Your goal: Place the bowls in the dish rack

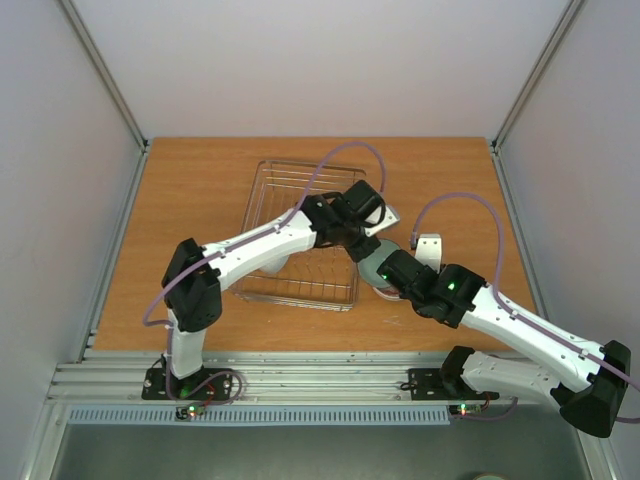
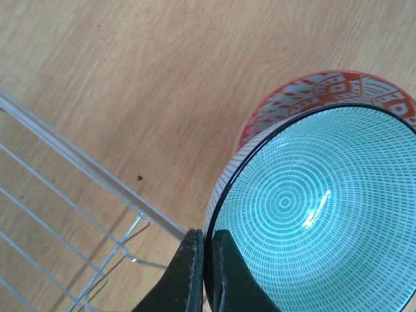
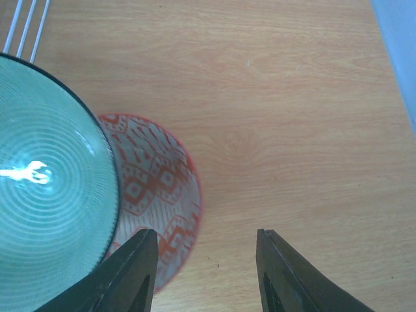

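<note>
My left gripper is shut on the rim of a pale green bowl with ring markings, one finger inside and one outside. The bowl sits just right of the dish rack and covers part of an orange patterned bowl on the table. I cannot tell if the two bowls touch. My right gripper is open and empty, well above the table, its left finger over the orange bowl's near rim. The green bowl fills the left of that view. A whitish bowl also shows in the rack, under my left arm.
The silver wire rack's corner lies close to the left of the green bowl; its wires also show in the right wrist view. Both arms crowd together right of the rack. Grey walls enclose the wooden table.
</note>
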